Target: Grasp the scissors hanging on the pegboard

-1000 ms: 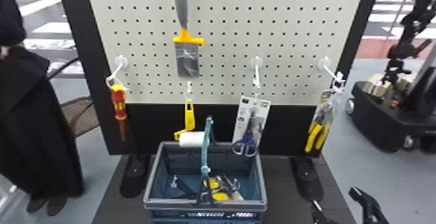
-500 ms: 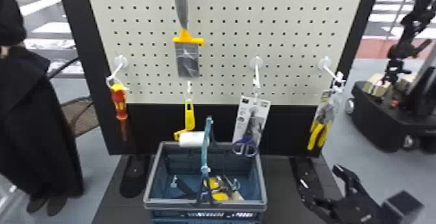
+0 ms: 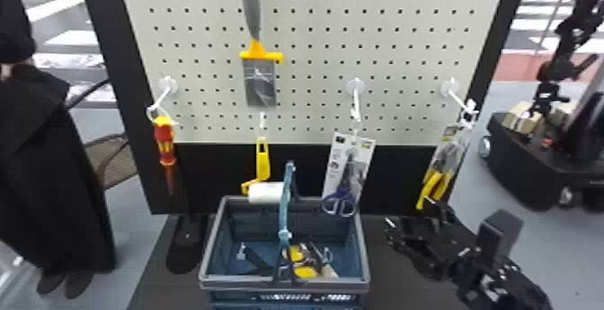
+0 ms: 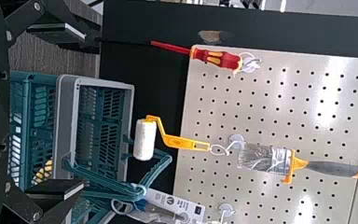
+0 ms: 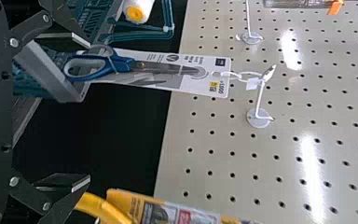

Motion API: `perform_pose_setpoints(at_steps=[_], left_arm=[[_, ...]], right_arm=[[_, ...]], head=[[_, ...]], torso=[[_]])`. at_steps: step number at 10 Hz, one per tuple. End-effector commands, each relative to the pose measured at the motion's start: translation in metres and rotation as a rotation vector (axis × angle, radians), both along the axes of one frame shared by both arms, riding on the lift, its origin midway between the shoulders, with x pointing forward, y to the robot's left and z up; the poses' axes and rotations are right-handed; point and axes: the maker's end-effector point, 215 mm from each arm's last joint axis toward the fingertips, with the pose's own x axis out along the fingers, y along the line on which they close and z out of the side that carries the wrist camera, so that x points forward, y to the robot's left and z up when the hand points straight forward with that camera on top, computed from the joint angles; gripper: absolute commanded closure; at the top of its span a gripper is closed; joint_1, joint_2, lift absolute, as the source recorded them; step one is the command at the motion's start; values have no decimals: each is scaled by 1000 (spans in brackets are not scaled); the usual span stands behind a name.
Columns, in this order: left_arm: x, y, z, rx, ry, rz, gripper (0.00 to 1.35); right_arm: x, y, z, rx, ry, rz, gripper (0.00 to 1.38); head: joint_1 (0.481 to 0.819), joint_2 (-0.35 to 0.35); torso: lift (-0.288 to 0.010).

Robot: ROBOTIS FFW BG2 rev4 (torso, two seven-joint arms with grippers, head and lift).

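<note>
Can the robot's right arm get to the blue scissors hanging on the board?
Probably yes. The right gripper is open beside the basket, and nothing stands between it and the scissors. They hang off to one side of its gap, close to the basket's rim, so it should shift sideways.

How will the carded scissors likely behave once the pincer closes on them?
The scissors hang from a hook by a thin loop, so they will probably swing when touched. Their backing card looks thin and may flex; the blue handles seem the firmer hold.
</note>
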Motion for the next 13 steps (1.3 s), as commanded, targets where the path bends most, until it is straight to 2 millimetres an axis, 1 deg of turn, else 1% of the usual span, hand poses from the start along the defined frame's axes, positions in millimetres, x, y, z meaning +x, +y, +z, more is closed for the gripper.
perform_pose_setpoints(at_steps=[1, 3, 4, 5, 7, 8, 10, 13], left_arm=[[2, -2, -1, -1, -2, -3, 193], [6, -4, -2, -5, -8, -6, 193], [7, -5, -5, -6, -4, -9, 193], [11, -8, -3, -10, -15, -15, 194], [15, -13, -6, -19, -18, -25, 193], [17, -17, -8, -21, -19, -32, 193], [21, -18, -10, -23, -22, -34, 193], [26, -24, -14, -32, -24, -48, 194]], right_arm=[[12, 12, -7, 16, 29, 37, 277], [27, 22, -8, 44, 47, 69, 271], [34, 33, -6, 67, 59, 95, 269], [39, 43, -5, 81, 68, 117, 266], [51, 65, 8, 103, 63, 158, 260], [57, 72, 16, 96, 52, 174, 256], [64, 83, 28, 91, 37, 193, 234], [76, 85, 42, 80, 24, 198, 245]], head=[[549, 0], [549, 0], [549, 0], [549, 0], [549, 0], [549, 0], [549, 0], [549, 0]], torso=[[-100], [-100], [-100], [-100], [-100], [-100], [-100], [-100]])
